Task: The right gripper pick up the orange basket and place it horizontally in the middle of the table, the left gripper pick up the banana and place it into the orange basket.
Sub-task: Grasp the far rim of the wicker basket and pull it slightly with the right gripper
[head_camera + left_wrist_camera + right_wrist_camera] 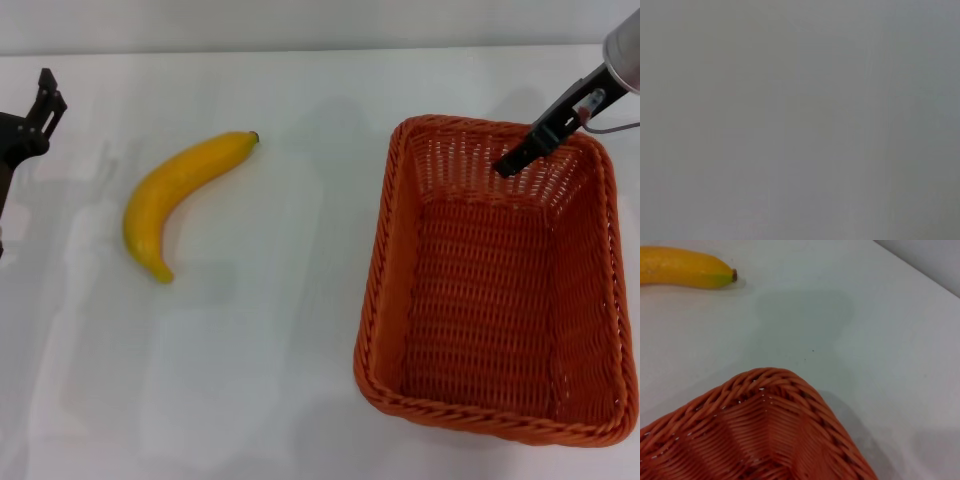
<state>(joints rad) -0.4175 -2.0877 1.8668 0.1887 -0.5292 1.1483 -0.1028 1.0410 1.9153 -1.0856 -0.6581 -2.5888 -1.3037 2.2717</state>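
Orange basket [497,285] fills the near right of the desk [280,380] in the head view, the right claw [515,160] dipping over its far rim, grip unclear, best closed squarely on that rim; banana [180,195] lies left, left claw [40,105] idle beyond; the right wrist view shows a basket corner [765,430], banana [685,272] well apart.

I see the white table [300,350] evenly, brightly lit with soft faint shadows; my left wrist view is featureless grey.

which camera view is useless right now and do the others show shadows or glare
The left wrist view is blank grey, showing nothing. The head view is sharp, with soft shadows on the table beside the banana. The right wrist view shows a faint shadow patch beyond the orange basket rim.
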